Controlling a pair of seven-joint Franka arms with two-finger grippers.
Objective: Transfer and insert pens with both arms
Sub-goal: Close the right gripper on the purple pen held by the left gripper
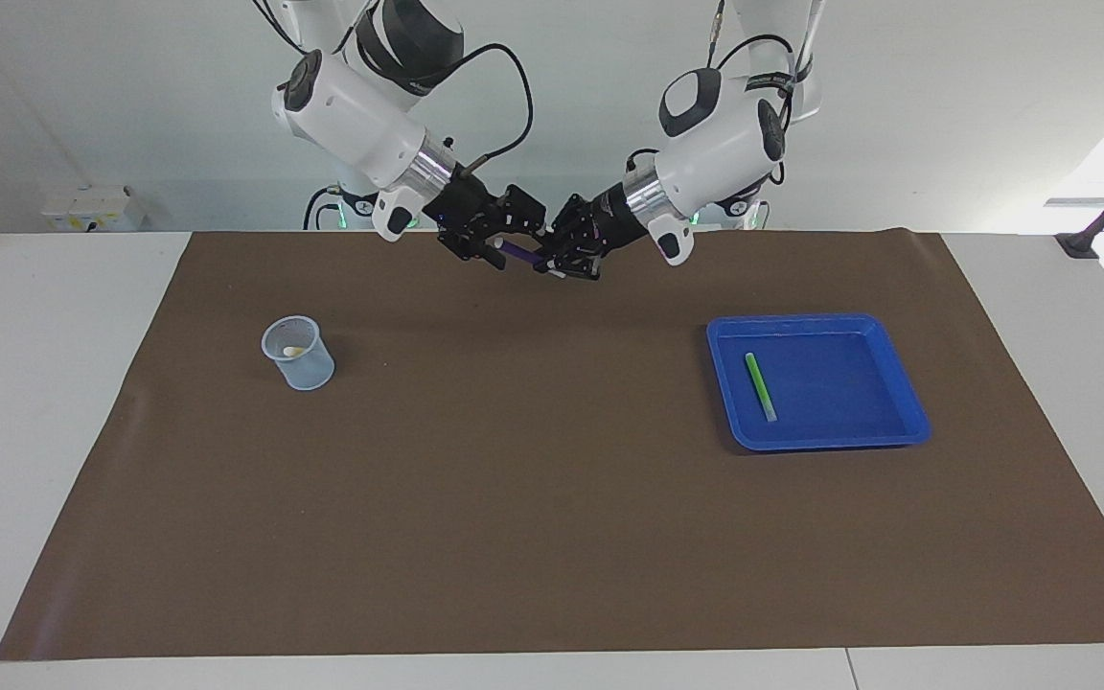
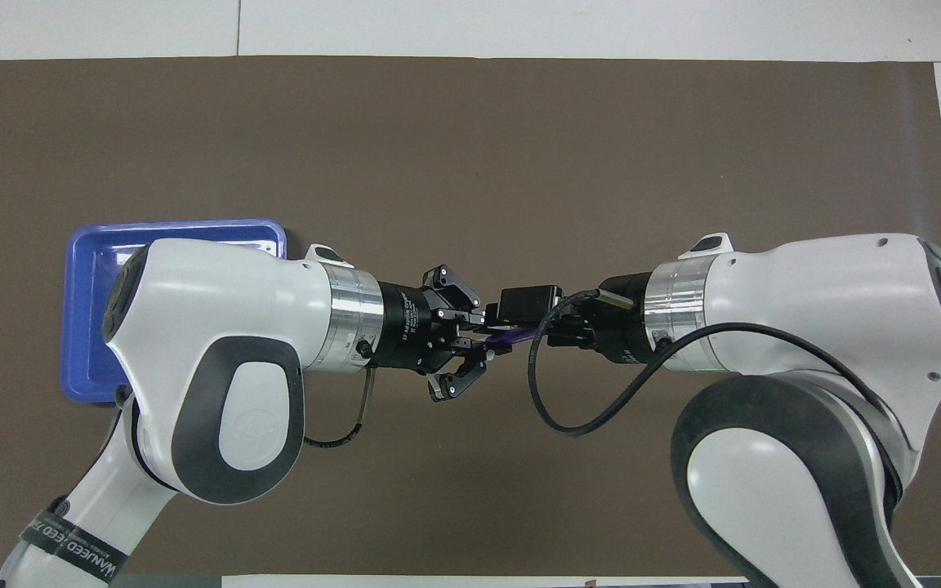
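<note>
Both arms meet in the air over the middle of the brown mat (image 1: 533,498): the left claw (image 1: 552,265) is clamped shut on the purple pen (image 1: 517,252), which juts toward the right claw (image 1: 497,247), whose fingers stand spread around the pen's free end (whether they touch it I cannot tell). The green pen (image 1: 760,386) lies flat in the blue tray (image 1: 907,402) toward the left arm's end of the bench. The yellow pen (image 1: 293,352) sits inside the clear cup (image 1: 299,364) toward the right arm's end, only its tip showing.
</note>
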